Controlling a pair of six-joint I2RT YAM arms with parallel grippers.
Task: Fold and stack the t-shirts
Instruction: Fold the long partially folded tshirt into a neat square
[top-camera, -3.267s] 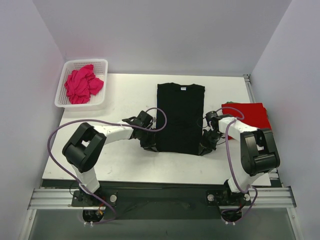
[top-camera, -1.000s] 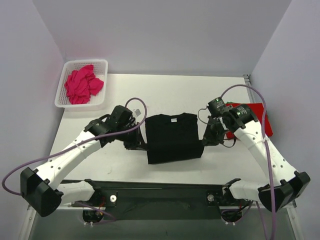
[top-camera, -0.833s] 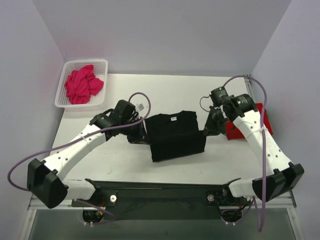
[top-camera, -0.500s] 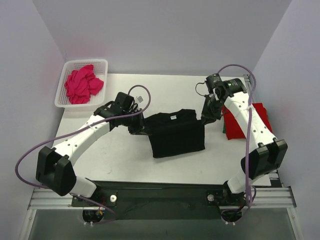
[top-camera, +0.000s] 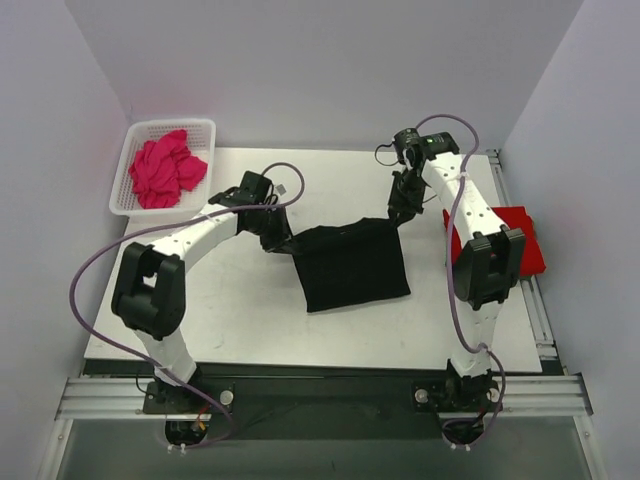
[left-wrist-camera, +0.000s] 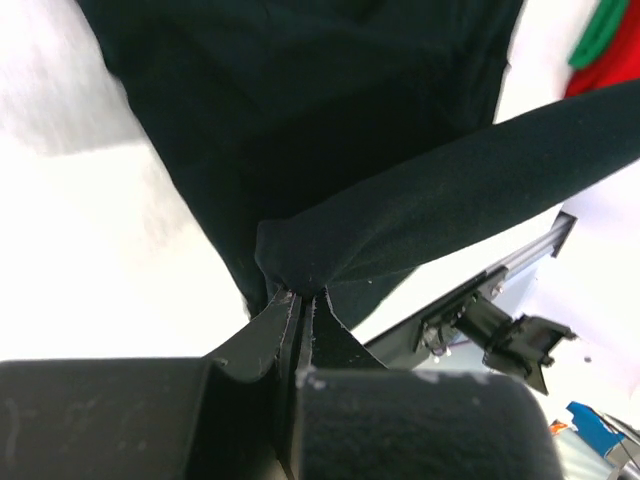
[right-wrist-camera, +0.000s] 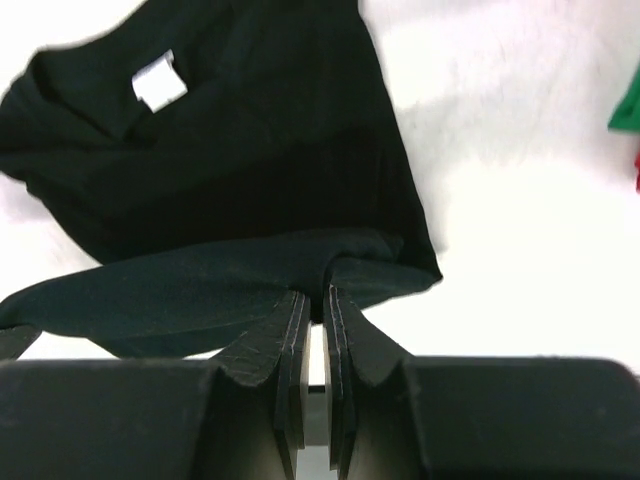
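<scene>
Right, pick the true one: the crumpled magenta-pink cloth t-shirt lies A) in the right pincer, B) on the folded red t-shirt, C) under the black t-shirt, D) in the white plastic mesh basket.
D: the crumpled magenta-pink cloth t-shirt is heaped inside the white plastic mesh basket at the far left, apart from the black cloth t-shirt.

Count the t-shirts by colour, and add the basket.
black t-shirt: 1
red t-shirt: 1
pink t-shirt: 1
basket: 1
Total: 4
</scene>
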